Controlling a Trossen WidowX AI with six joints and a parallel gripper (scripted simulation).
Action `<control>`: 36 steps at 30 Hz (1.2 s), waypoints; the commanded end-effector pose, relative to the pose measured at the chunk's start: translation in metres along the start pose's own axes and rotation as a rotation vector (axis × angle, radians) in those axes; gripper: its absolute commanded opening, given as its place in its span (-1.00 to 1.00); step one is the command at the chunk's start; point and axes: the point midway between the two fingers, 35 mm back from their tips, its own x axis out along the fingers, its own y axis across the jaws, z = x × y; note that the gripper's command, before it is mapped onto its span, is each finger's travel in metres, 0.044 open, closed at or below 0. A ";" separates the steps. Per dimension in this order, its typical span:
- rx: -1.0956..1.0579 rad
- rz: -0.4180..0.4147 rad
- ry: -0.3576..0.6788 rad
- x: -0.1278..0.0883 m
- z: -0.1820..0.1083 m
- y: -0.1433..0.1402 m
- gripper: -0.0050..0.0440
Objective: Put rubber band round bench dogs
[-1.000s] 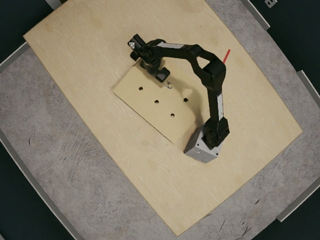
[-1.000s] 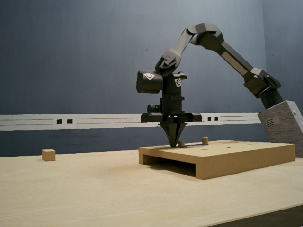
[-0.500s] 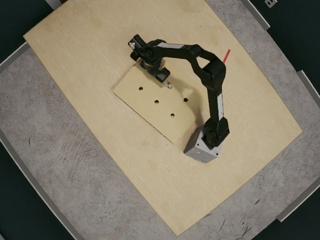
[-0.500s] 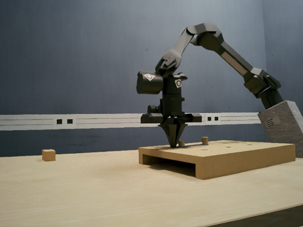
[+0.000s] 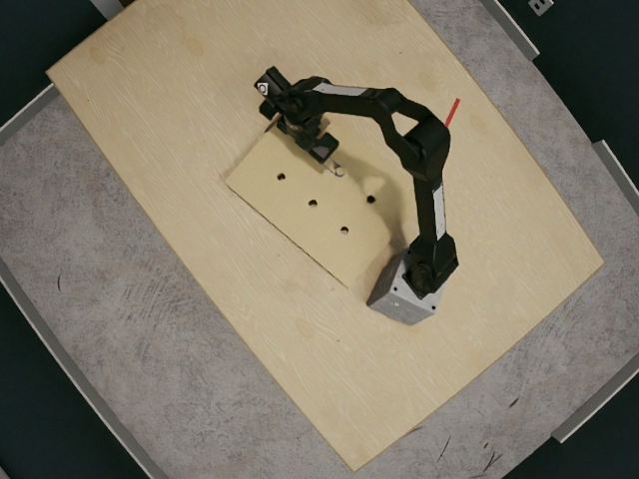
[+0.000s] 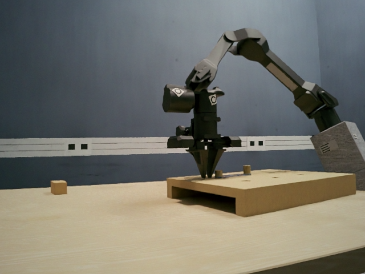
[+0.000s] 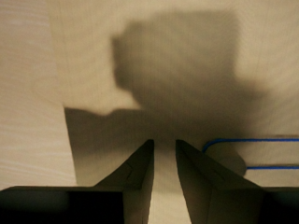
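The tan board [image 5: 308, 207] lies flat on the table, with several holes in its top; it also shows in the side view [image 6: 265, 188]. Two short bench dogs stand on it, the near dog [image 6: 218, 173] and the far dog [image 6: 246, 169]. The thin blue rubber band [image 7: 252, 140] curves round the near dog [image 7: 229, 161] and runs off right in two strands. My gripper [image 7: 164, 146] points straight down with its tips at the board's top, just left of the near dog [image 6: 207, 176]. Its fingers stand slightly apart with nothing between them. The band's far end is out of the wrist view.
A small tan cube [image 6: 58, 186] sits far left on the table. A red stick [image 5: 451, 112] lies behind the arm. The robot's grey base [image 5: 407, 293] stands at the board's corner.
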 end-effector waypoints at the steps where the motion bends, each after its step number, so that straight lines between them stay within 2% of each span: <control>1: 0.002 0.011 -0.004 -0.002 0.002 0.009 -0.47; 5: 0.016 0.040 -0.006 -0.019 0.005 0.010 -0.47; 11: 0.015 0.039 -0.005 -0.038 0.005 0.011 -0.47; 13: 0.015 0.039 -0.005 -0.038 0.005 0.011 -0.47; 21: 0.015 0.040 -0.007 -0.063 0.005 0.012 -0.47; 24: 0.014 0.029 -0.005 -0.061 0.004 0.011 -0.47; 28: 0.013 0.037 -0.004 -0.080 0.019 0.012 -0.47; 30: 0.013 0.037 -0.004 -0.080 0.019 0.012 -0.47; 34: 0.013 0.038 -0.005 -0.119 0.047 0.006 -0.47; 36: 0.013 0.038 -0.005 -0.131 0.055 0.003 -0.47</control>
